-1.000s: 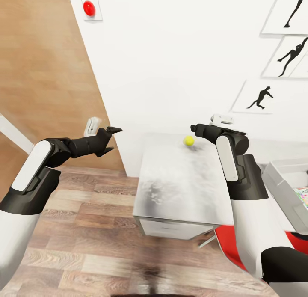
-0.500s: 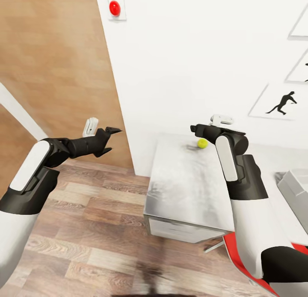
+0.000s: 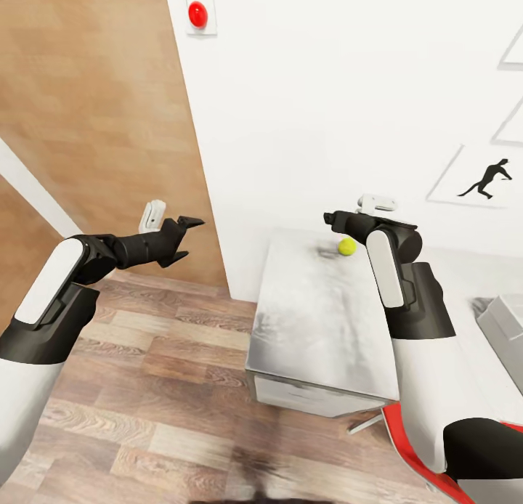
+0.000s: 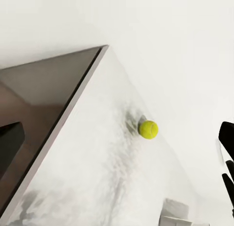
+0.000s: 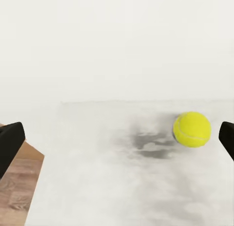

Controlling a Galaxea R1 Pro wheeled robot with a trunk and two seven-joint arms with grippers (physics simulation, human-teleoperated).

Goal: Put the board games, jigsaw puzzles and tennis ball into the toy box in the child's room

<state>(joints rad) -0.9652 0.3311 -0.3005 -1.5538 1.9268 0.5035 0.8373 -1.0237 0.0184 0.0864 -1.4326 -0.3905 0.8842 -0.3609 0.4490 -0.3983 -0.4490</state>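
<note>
The tennis ball (image 3: 347,247) is a small yellow-green ball lying on the pale grey table (image 3: 312,330), close to the white wall. My right gripper (image 3: 330,218) hovers over the table's far end, just left of the ball and a little above it. In the right wrist view the ball (image 5: 192,130) sits on the tabletop (image 5: 107,187) ahead of the open right gripper (image 5: 117,140), nearer one dark fingertip (image 5: 227,137). My left gripper (image 3: 187,237) hangs open over the wood floor, left of the table. The left wrist view shows the ball (image 4: 148,129) from the side.
A corner of the light grey toy box (image 3: 503,321) shows at the right edge. A red chair (image 3: 407,435) stands under the table's near side. The white wall carries a red button (image 3: 197,13) and silhouette pictures (image 3: 485,179). Wood floor (image 3: 160,388) lies to the left.
The whole picture has shifted right, so the camera has turned left; most of the toy box has left the frame. Both arms keep the same pose, and the ball lies in the same spot on the table.
</note>
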